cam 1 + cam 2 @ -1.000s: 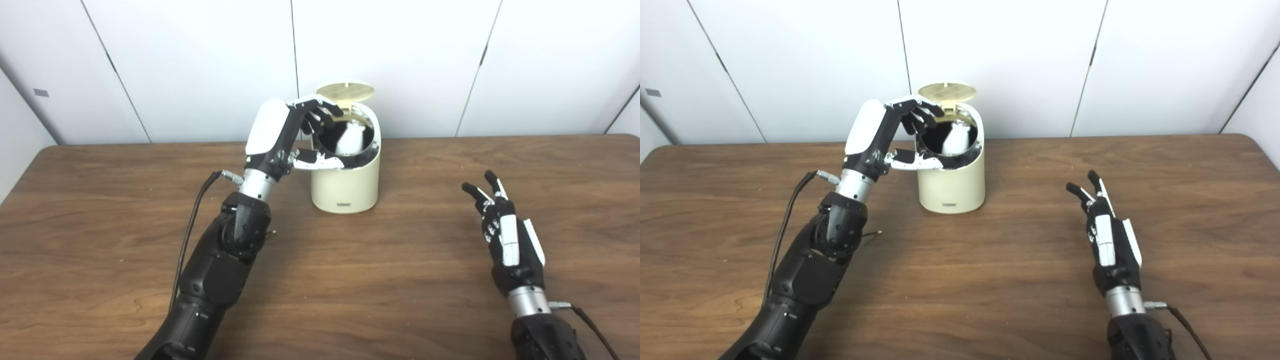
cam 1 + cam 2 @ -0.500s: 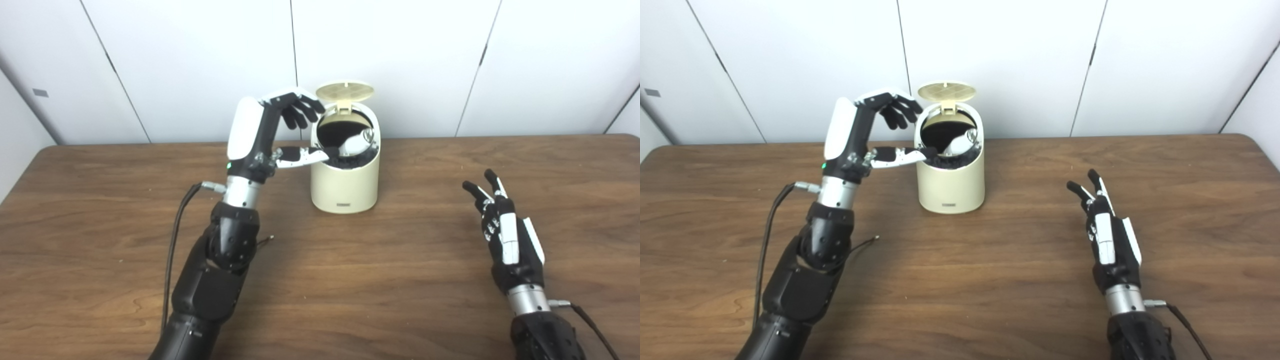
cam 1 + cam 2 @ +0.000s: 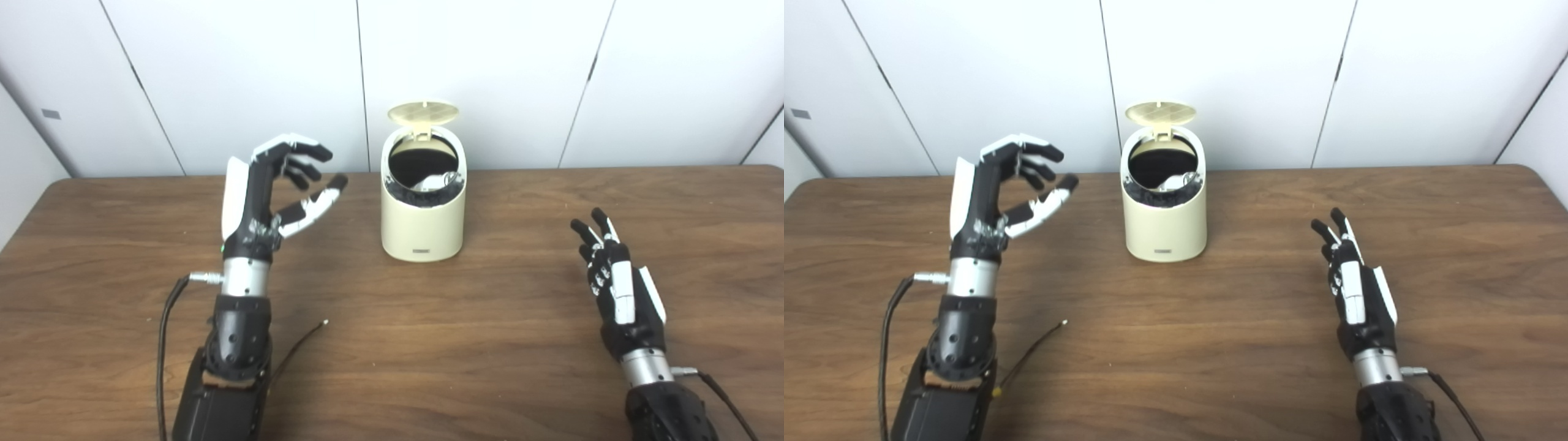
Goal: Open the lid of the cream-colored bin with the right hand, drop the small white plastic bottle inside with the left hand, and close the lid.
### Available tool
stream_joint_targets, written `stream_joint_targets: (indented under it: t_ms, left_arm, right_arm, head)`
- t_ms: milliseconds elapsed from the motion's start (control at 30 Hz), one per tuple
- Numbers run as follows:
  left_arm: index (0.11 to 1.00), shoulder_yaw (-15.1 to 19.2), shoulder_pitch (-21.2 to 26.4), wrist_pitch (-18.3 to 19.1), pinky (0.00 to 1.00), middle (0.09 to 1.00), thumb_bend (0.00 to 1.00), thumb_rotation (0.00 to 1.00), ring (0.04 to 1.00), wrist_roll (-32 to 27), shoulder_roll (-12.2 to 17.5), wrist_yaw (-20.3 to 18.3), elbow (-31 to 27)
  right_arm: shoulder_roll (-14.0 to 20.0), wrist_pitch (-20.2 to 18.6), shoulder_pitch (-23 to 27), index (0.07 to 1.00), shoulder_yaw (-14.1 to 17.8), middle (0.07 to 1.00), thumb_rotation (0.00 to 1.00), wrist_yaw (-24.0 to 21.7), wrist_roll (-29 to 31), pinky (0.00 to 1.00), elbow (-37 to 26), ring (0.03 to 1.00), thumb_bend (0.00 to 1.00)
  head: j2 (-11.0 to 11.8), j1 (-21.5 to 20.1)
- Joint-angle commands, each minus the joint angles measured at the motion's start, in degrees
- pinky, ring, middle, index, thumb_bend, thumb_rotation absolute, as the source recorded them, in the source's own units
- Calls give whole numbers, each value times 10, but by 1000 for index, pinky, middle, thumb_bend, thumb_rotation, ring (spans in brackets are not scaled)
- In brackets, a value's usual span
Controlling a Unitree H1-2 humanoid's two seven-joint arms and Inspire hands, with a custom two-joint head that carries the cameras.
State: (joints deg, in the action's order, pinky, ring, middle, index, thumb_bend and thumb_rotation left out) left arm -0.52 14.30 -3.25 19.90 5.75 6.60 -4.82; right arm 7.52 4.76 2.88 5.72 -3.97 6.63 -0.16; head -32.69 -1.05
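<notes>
We're looking at white wall panels [image 3: 478, 73] with dark seams behind a broad brown wooden table [image 3: 392, 343] that fills the lower part of both head views. That's the stage, and there's little on it.

On our left side the left arm [image 3: 236, 343] rises steeply from the bottom edge, black and bulky, with a dark cable [image 3: 164, 331] looping off the wrist onto the wood. At its top we see the left hand [image 3: 269, 190] held high above the table, well left of the bin and apart from it. It grips nothing: the fingers curl loosely forward and the thumb juts out beneath them, with clear space between.

Over on our right the right arm [image 3: 1396, 410] only just enters the view. The right hand [image 3: 1353, 288] sits low over the table, well to the right of the bin, fingers stretched out and slightly spread, pointing away from us. It has nothing in it either.

Between the two hands, toward the back of the table, we have the cream-colored bin [image 3: 422, 226] standing upright. Its round lid [image 3: 422, 112] is swung up on the rear hinge and stands open over the mouth, its underside facing us.

Down inside the dark opening we can make out the small white plastic bottle [image 3: 1176, 181], lying low against the right inner wall, only partly visible over the rim.
</notes>
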Motion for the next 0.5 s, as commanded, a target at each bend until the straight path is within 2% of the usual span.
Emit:
stream_joint_targets:
  t_ms: [0, 67, 133, 200, 267, 333, 467]
  left_arm:
    - [727, 13, -5, 33, 581, 724, 657, 551, 672, -42, 0, -19, -31]
    - [764, 19, -22, 57, 601, 741, 640, 556, 682, -73, -3, -35, -39]
    - [822, 25, -35, 71, 674, 795, 571, 635, 750, -116, -7, -53, -45]
    - [860, 25, -46, 79, 736, 835, 542, 702, 801, -147, -6, -71, -47]
    - [940, 24, -62, 86, 885, 932, 596, 871, 910, -187, -6, -94, -46]
    - [988, 25, -75, 94, 976, 986, 614, 972, 982, -217, -10, -107, -48]
    - [1000, 29, -99, 80, 999, 1000, 598, 999, 1000, -239, -25, -104, -41]
  right_arm:
    - [2, 2, -15, 974, -3, 926, 1000, -1, -7, 1000, 0, 990, 729]
    - [5, -6, -10, 969, -6, 932, 1000, 2, -20, 1000, -15, 987, 739]
    - [15, -3, -2, 985, -12, 955, 1000, 2, -44, 1000, -22, 985, 719]
    - [23, -8, 5, 993, -17, 966, 1000, 7, -70, 994, -33, 981, 707]
    - [32, -26, 15, 985, -25, 965, 1000, 11, -102, 977, -51, 976, 735]
    - [37, -42, 26, 982, -30, 973, 1000, 10, -121, 987, -65, 988, 734]
    - [49, -77, 62, 983, -45, 987, 1000, -2, -147, 999, -91, 999, 702]
  head:
    - [-1, -1]
    - [-2, -1]
    - [-3, 1]
    - [-4, 1]
    - [-5, 2]
    - [-5, 1]
    - [-7, 0]
